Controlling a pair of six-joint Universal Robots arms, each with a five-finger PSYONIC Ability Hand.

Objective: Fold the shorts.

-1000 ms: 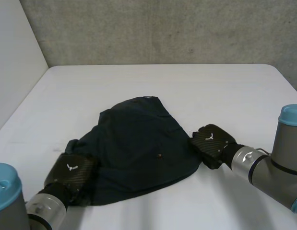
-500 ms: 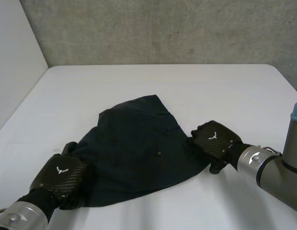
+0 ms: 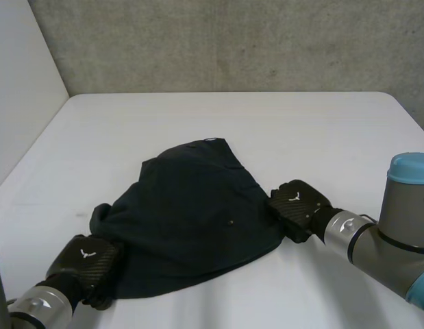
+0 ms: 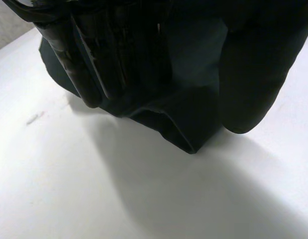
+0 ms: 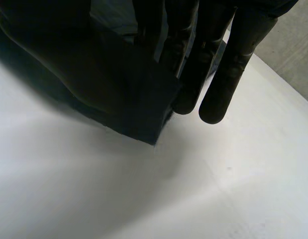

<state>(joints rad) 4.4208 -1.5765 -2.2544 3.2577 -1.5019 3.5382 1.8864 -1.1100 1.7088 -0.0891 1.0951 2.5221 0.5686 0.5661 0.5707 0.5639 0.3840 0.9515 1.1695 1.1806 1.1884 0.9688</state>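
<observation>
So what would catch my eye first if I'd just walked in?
Dark rumpled shorts lie in the middle of the white table. Black robot hands pinch them from both sides: the left hand at the near corner, the right hand at the opposite edge.

Shorts corner — partly behind left hand

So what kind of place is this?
Probably a robotics lab or test bench: a white table, a plain concrete wall behind it, and robot arms handling shorts.
</observation>
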